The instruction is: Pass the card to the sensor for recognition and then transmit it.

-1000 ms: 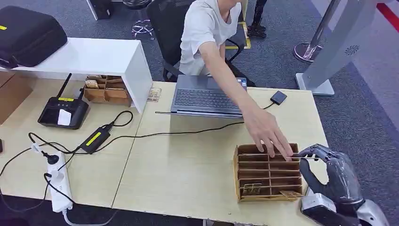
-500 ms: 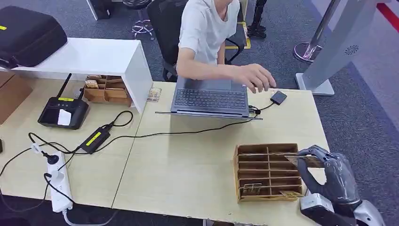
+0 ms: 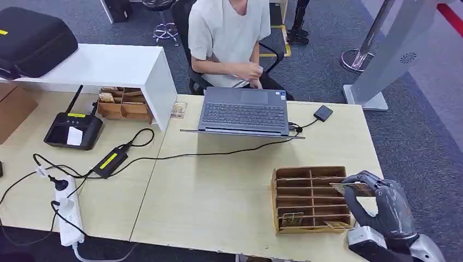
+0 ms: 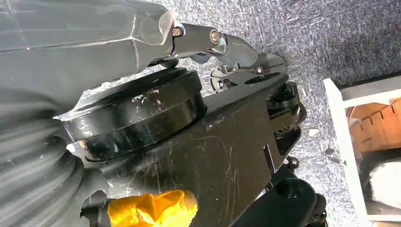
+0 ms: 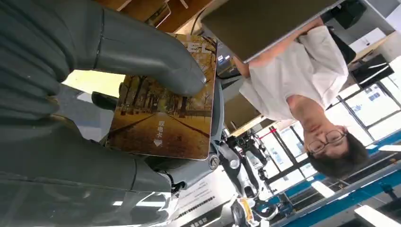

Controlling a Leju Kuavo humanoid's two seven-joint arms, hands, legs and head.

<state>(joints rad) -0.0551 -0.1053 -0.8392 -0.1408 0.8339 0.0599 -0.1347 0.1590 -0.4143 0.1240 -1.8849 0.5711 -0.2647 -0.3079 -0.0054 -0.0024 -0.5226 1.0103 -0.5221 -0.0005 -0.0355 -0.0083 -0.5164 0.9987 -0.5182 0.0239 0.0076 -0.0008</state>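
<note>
Right hand (image 3: 382, 204) grips the card (image 3: 352, 189), thumb (image 5: 146, 56) pressed on its printed face, the other fingers behind it. Card is held roughly upright just above the right edge of the cardboard divider box (image 3: 306, 199), at the table's (image 3: 218, 191) near right corner. Small black sensor (image 3: 323, 113) sits at the far right of the table, beside the laptop (image 3: 244, 112). Person (image 3: 229, 38) is seated behind the laptop. Can't tell the left hand's state from the left wrist view.

Bare table (image 3: 218, 196) lies left of the divider box (image 3: 310, 200); laptop (image 3: 243, 112) blocks behind.
</note>
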